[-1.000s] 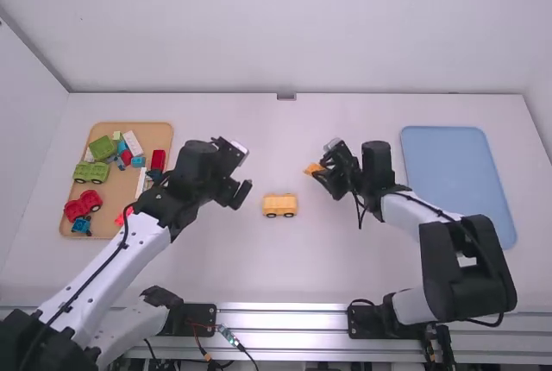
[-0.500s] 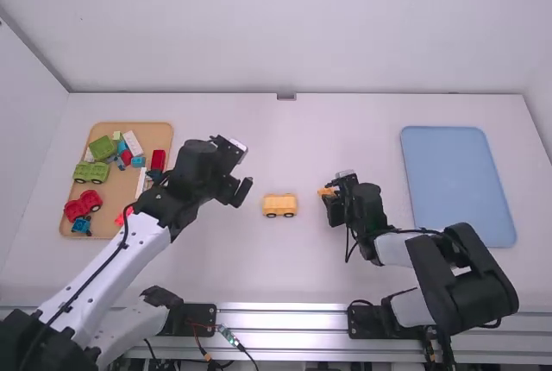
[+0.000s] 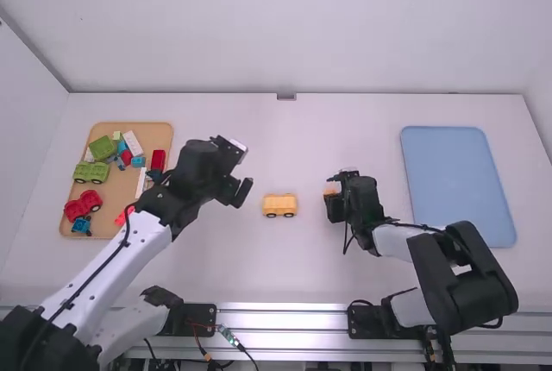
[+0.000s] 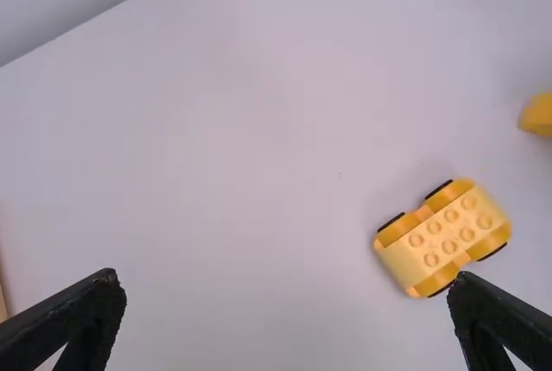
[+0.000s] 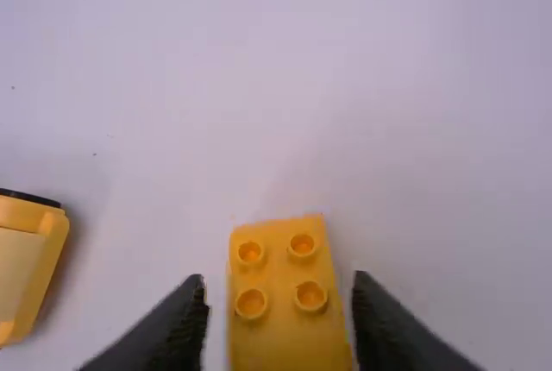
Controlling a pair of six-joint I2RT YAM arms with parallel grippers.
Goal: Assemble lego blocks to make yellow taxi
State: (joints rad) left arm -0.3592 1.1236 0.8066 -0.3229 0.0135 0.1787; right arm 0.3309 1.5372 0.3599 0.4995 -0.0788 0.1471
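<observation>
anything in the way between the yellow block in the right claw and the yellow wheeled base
Nothing visible stands between the yellow block, at the right claw, and the yellow wheeled base. The left claw is near, but on the base's other side.

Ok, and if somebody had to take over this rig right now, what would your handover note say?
Left gripper: open, nothing between its fingers.
Right gripper: at the small yellow block, whose four studs show; whether it grips it, I cannot tell.
Where things are: the yellow wheeled base is on the table between the two grippers. The tan tray, by the left arm, has other-coloured blocks and vehicle parts; the blue tray is on the right.
Done: both yellow pieces are out on the work area, not joined.
Left: fit the small block onto the base's studs, most likely.
</observation>
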